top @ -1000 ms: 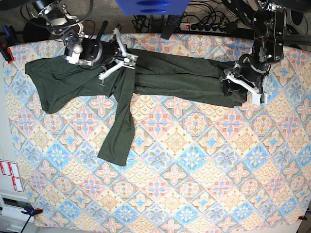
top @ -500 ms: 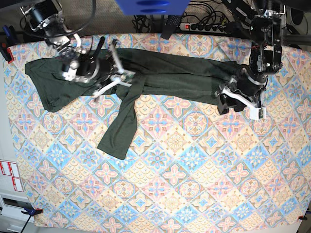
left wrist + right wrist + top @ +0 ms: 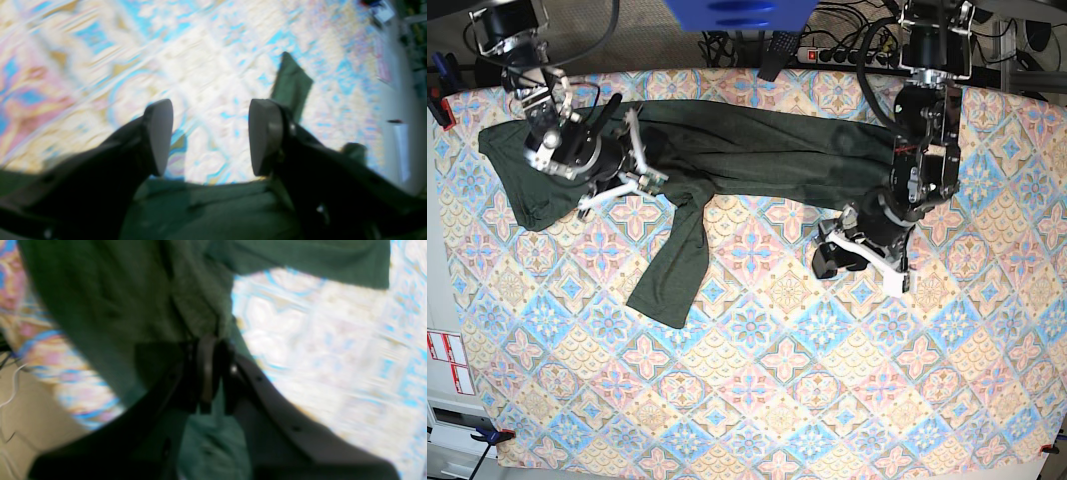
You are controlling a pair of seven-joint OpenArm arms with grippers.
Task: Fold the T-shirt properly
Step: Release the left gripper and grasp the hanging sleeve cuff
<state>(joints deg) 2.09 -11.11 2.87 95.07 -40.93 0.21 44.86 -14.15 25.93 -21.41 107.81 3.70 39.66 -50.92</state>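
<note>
Across the far side of the patterned surface (image 3: 757, 400) lies the T-shirt (image 3: 767, 150). The right gripper (image 3: 210, 373) pinches a fold near its sleeve; the left gripper (image 3: 210, 136) hovers parted and empty beside its other end, arm reaching inward.

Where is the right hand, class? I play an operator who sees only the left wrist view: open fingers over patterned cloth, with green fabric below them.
Observer: On the base view's left, the right hand is over the T-shirt, toward the far side of the table.
Operator: Is it gripping?
Observer: The right wrist view shows its fingers close together on a pucker of the fabric.
Operator: How does the shirt lie?
Observer: It is stretched along the far edge, with one sleeve trailing toward the near side.
</note>
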